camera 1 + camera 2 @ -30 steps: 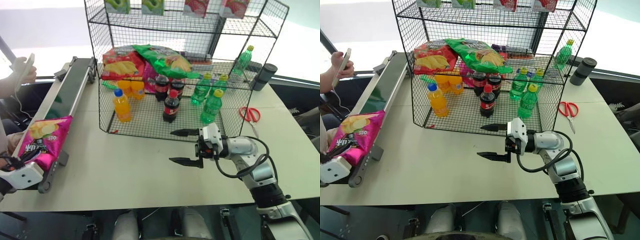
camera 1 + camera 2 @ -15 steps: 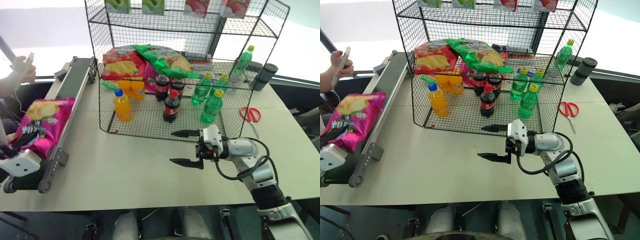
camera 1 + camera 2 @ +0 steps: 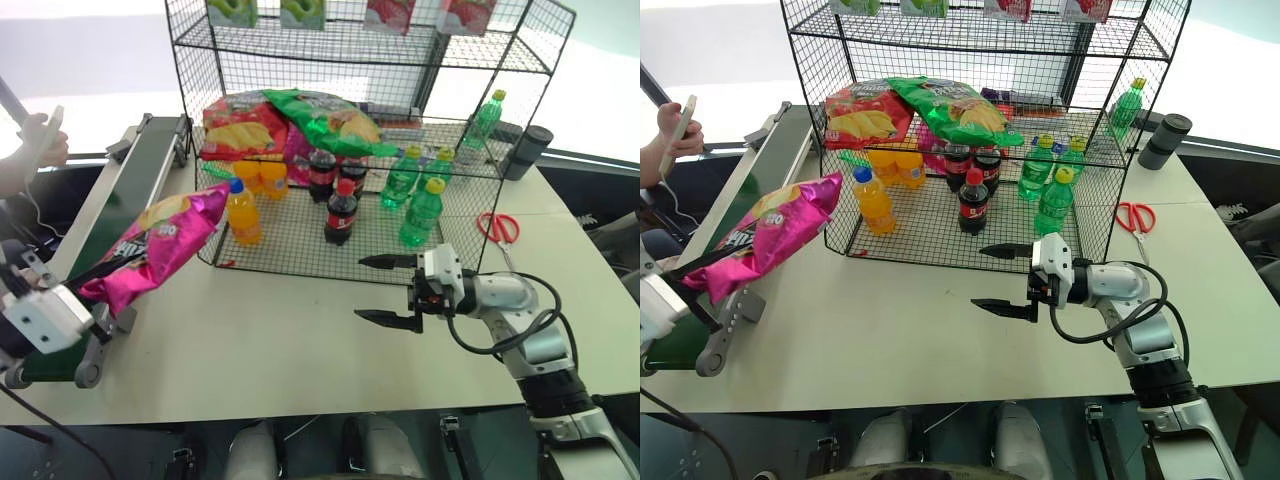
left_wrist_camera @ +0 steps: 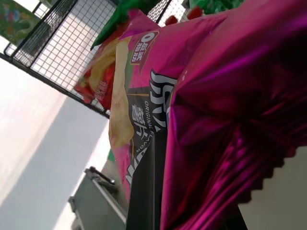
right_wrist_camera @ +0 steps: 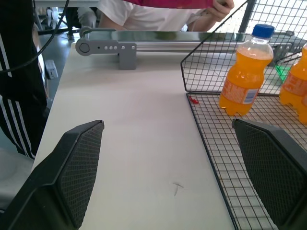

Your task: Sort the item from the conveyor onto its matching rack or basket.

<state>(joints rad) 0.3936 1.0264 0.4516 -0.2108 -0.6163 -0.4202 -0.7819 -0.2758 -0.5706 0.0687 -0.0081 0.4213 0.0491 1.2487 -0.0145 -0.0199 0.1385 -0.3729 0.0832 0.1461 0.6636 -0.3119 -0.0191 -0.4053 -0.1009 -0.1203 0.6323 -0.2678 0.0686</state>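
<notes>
One pink bag, clamped in the left fingers, has lifted off the conveyor toward the rack; pickup appears complete. Right fingers stand apart over the worktop.

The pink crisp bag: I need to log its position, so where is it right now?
In the left eye view the pink crisp bag hangs at the left, gripped by the left gripper, between the conveyor and the black wire rack.
</notes>
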